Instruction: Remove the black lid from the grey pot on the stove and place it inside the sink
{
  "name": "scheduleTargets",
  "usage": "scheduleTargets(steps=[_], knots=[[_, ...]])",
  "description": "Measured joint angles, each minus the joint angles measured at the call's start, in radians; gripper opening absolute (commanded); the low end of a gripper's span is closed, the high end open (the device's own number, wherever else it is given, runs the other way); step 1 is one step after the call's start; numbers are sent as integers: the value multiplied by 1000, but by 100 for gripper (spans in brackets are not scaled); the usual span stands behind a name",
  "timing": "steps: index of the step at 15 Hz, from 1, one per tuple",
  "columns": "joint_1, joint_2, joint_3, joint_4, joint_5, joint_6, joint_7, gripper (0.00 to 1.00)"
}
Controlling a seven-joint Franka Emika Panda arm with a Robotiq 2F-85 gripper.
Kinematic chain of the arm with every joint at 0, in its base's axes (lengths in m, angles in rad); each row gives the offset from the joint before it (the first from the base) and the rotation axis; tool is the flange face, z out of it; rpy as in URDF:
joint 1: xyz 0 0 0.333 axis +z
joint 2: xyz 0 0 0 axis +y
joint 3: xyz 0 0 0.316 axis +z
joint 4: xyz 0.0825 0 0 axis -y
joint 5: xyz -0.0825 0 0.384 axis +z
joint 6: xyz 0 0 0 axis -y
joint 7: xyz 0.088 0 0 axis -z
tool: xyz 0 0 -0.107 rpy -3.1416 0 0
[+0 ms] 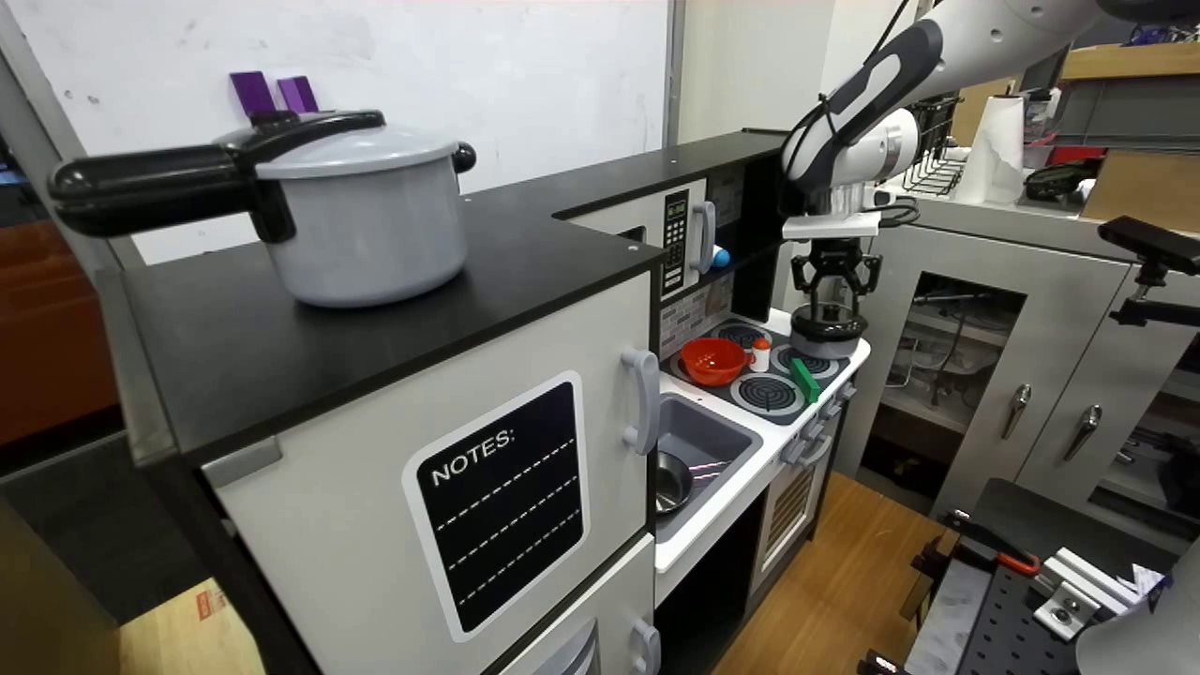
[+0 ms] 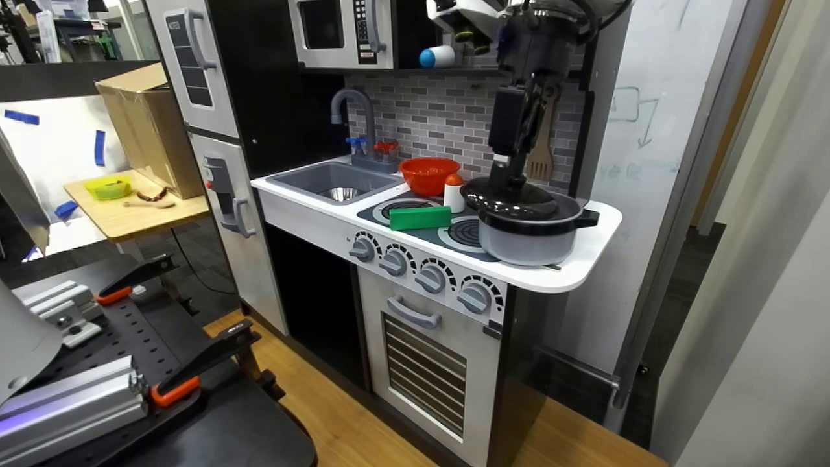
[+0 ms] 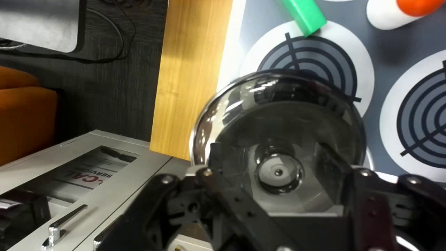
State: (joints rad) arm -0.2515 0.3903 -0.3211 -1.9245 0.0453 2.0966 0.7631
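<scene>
The black lid (image 1: 829, 328) sits at the top of the grey pot (image 1: 821, 350) on the stove's end burner; both also show in an exterior view, lid (image 2: 483, 194) and pot (image 2: 528, 246). There the lid looks shifted sideways on the pot; I cannot tell whether it is tilted. My gripper (image 1: 833, 298) points down over the lid. In the wrist view my gripper (image 3: 269, 148) is open, its fingers on either side of the lid's round knob (image 3: 278, 173), with gaps between. The grey sink (image 1: 698, 422) also shows in an exterior view (image 2: 311, 178).
A metal pan (image 1: 672, 483) lies in the sink. A red bowl (image 2: 429, 175), a white shaker (image 2: 454, 196) and a green block (image 2: 420, 218) stand on the stove between pot and sink. A faucet (image 2: 369, 123) rises behind the sink. A microwave (image 2: 324, 29) hangs above.
</scene>
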Motion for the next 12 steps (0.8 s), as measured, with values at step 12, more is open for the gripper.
scheduleTargets(steps=[12], knots=[[-10,10,-4,22,1,-1,0,8]])
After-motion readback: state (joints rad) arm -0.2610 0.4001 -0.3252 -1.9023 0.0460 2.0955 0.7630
